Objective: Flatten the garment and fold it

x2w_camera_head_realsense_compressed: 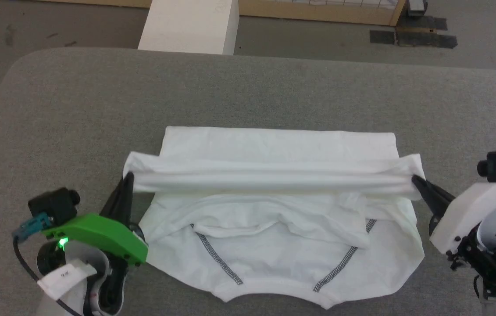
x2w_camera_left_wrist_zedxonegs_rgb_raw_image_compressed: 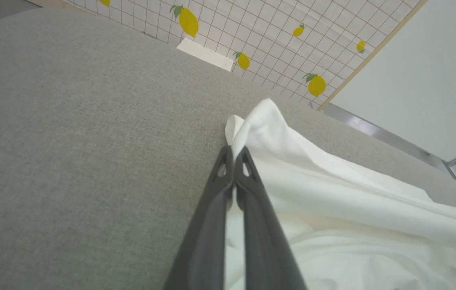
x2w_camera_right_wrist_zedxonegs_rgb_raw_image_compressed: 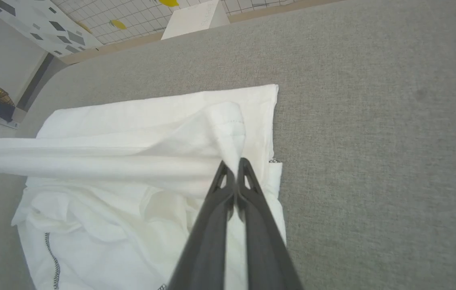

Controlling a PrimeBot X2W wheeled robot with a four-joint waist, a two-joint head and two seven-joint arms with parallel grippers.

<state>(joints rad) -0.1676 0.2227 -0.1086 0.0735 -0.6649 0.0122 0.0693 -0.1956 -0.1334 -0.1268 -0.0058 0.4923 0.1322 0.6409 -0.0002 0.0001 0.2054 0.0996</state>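
**Garment point(x2w_camera_head_realsense_compressed: 274, 228) held taut at both ends**

The left gripper point(x2w_camera_head_realsense_compressed: 129, 177) is clenched on the garment's edge. A taut fold runs from it to the right gripper point(x2w_camera_head_realsense_compressed: 414, 179), also pinching cloth; the rest lies beneath on the table point(x2w_camera_head_realsense_compressed: 76, 109).

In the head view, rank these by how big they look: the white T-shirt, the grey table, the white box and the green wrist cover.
1. grey table
2. white T-shirt
3. white box and green wrist cover: these look roughly alike. The box is farther off and cut by the frame, so I won't rank them.
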